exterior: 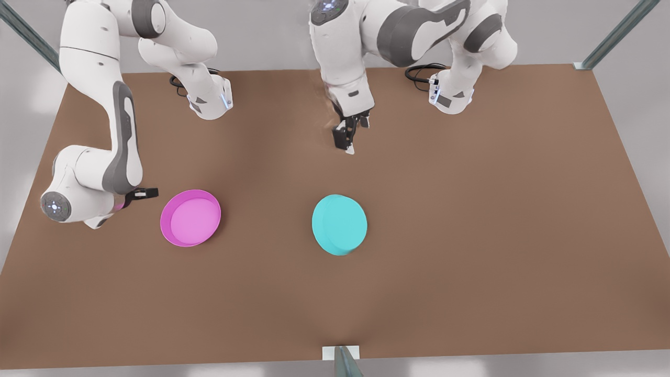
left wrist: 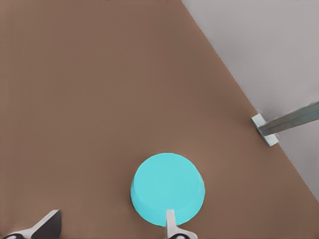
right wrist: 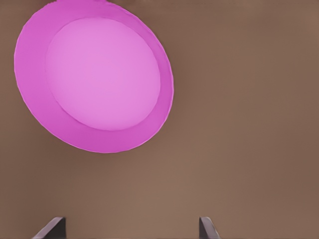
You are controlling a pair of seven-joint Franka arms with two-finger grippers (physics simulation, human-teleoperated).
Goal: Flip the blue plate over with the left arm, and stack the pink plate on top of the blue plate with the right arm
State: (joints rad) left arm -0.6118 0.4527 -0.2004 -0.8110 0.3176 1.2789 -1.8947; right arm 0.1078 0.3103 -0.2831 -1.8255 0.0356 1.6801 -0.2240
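Brown table [exterior: 471, 235] up front — blue plate [exterior: 339, 224] lies upside down at centre, pink plate [exterior: 190, 218] upright towards the front view's left. Left wrist view: left gripper [left wrist: 107, 228] spread, high above the blue plate [left wrist: 167, 189]. Right wrist view: right gripper [right wrist: 130, 228] spread beside the pink plate [right wrist: 94, 74] — holding nothing.

The right tool [exterior: 137, 193] is largely hidden behind its own wrist at the front view's left; only a dark tip is seen. Both arms are cut off by the far edge there. In the wrist views, fingertips [left wrist: 171, 222] are cropped, and the pink plate [right wrist: 94, 74] is clipped.
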